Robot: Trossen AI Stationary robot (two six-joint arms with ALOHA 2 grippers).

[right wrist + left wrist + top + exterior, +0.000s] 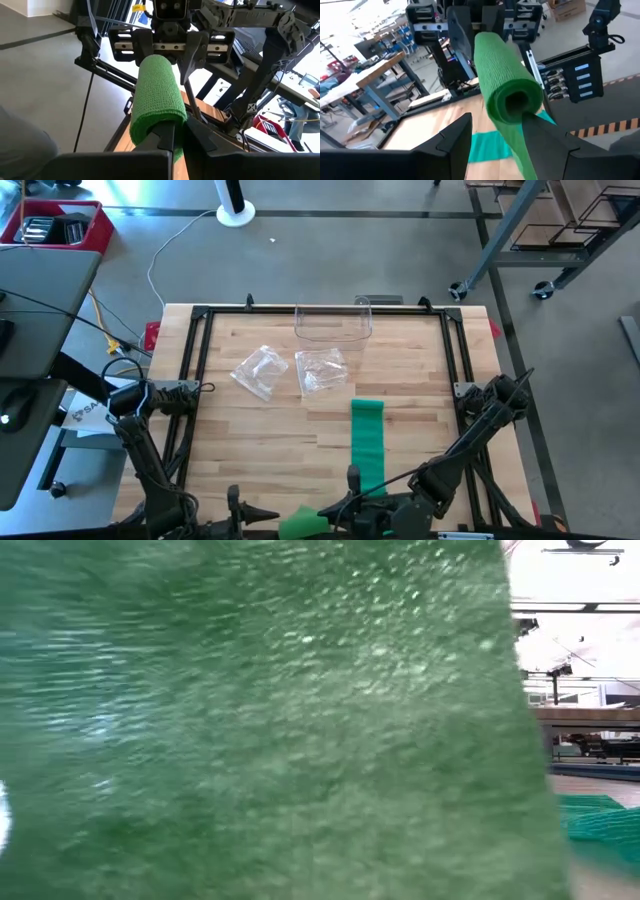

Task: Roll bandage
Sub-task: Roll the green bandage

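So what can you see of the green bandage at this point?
The green bandage is a crinkly, woven-looking elastic strip. One end is wound into a roll with a hollow core, held at the table's near edge by the right gripper alone, the left gripper open just off the roll's other end. The unrolled tail lies flat on the wooden table, reaching toward its middle.

Bandage (367, 442) strip on table (260, 450), front centre; plastic bags (290, 370) behind; tray (333, 325) rearmost.
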